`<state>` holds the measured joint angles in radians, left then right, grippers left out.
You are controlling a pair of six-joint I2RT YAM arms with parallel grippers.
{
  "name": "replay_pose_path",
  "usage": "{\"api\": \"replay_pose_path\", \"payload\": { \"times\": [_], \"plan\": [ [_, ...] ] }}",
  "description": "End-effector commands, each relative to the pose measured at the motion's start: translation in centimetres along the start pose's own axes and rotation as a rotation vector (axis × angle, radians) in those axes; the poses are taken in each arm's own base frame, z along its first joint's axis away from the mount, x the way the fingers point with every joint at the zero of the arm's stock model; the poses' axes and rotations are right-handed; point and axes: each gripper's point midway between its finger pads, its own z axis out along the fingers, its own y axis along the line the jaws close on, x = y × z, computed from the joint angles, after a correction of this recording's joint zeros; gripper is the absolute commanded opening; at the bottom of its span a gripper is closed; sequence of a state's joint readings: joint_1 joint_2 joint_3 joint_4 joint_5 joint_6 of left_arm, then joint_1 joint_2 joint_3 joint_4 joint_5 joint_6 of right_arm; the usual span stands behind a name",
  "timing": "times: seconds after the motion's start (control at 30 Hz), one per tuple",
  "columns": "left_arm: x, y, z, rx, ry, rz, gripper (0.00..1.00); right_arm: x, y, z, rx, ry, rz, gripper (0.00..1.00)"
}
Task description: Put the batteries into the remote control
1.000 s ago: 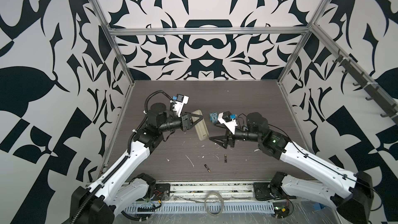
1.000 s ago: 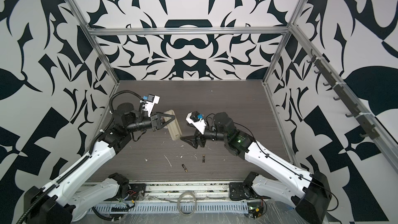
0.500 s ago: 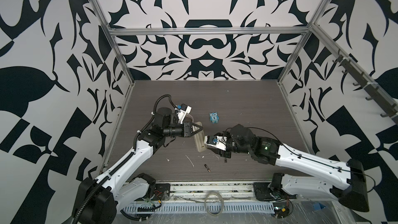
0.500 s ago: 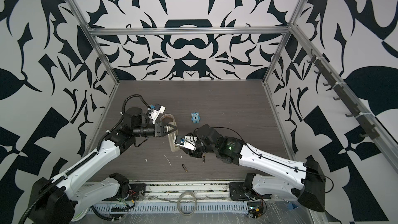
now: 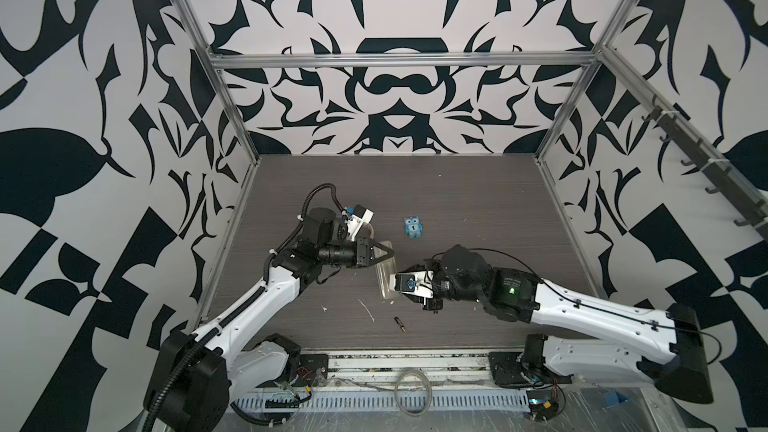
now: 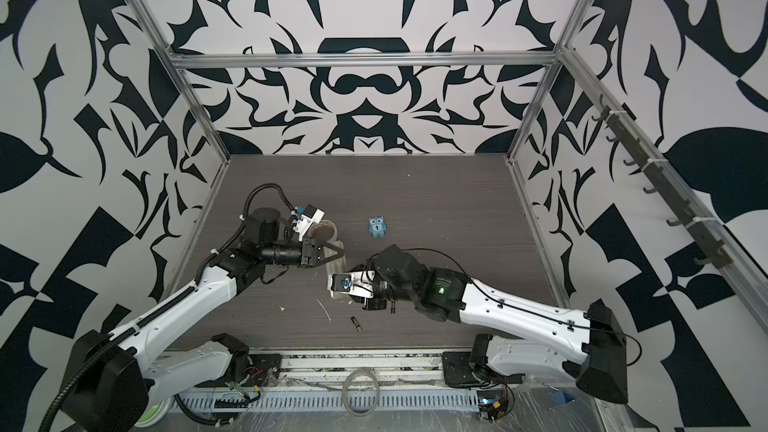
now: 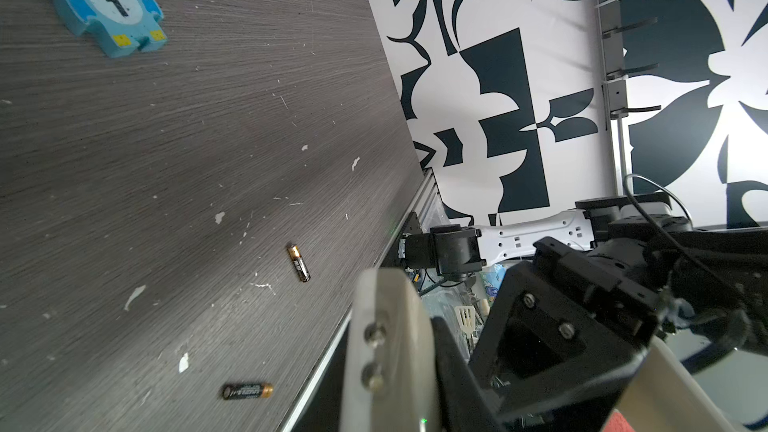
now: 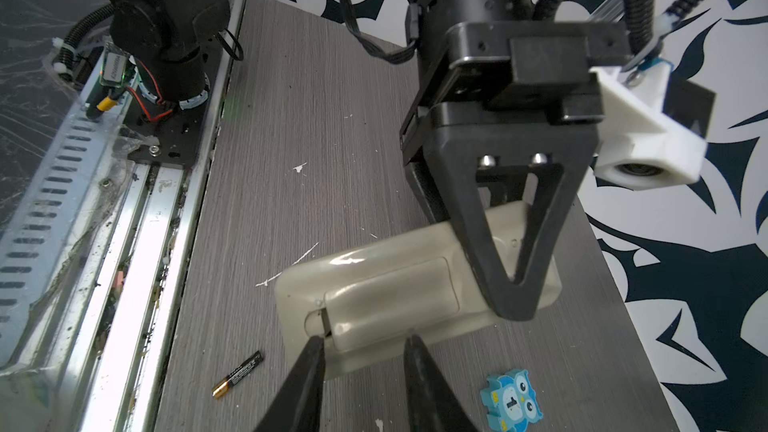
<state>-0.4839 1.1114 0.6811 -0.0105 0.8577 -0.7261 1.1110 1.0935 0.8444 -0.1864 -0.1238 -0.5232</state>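
My left gripper point(image 5: 390, 253) is shut on one end of the cream-white remote control point(image 5: 385, 274), which it holds above the table. The right wrist view shows the remote control's point(image 8: 374, 280) back, where the battery cover sits closed. My right gripper point(image 8: 363, 342) stands part open, and its fingertips point(image 8: 315, 347) rest at the cover's long edge near the latch end. Nothing is clamped between them. Two batteries lie on the table in the left wrist view, one point(image 7: 299, 263) farther off and one point(image 7: 247, 391) nearer. In a top view one battery point(image 6: 356, 324) lies in front of the remote.
A blue owl figure point(image 5: 412, 227) lies behind the grippers on the dark wood-grain table point(image 5: 478, 209). A tape roll point(image 6: 326, 228) sits behind my left wrist. White scraps dot the table near its front edge, where a metal rail point(image 5: 415, 357) runs.
My right gripper has swung down and left to the remote's free end, and its jaws have narrowed. My left gripper has brought the remote forward and lower.
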Motion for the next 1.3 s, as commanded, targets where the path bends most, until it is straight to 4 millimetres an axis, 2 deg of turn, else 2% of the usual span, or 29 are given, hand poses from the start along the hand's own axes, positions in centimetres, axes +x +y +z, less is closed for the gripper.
{"api": "replay_pose_path", "payload": {
  "times": [0.0, 0.7, 1.13, 1.2, 1.27],
  "plan": [
    [0.3, -0.3, 0.2, 0.040, 0.011, -0.003, 0.00, -1.8, -0.1, 0.0, -0.002, -0.059, -0.028, 0.36],
    [0.7, -0.3, 0.3, 0.068, 0.023, -0.033, 0.00, -1.0, 0.1, 1.5, -0.012, -0.004, -0.068, 0.35],
    [1.0, -0.6, 0.2, 0.080, 0.036, -0.043, 0.00, 0.2, 0.3, 2.6, 0.024, 0.090, -0.173, 0.33],
    [1.1, -0.6, 0.2, 0.080, 0.036, -0.043, 0.00, 0.2, 0.3, 2.8, 0.034, 0.095, -0.186, 0.32],
    [1.1, -0.4, 0.2, 0.076, 0.037, -0.047, 0.00, 0.1, 0.0, 2.8, 0.048, 0.095, -0.196, 0.24]
  ]
}}
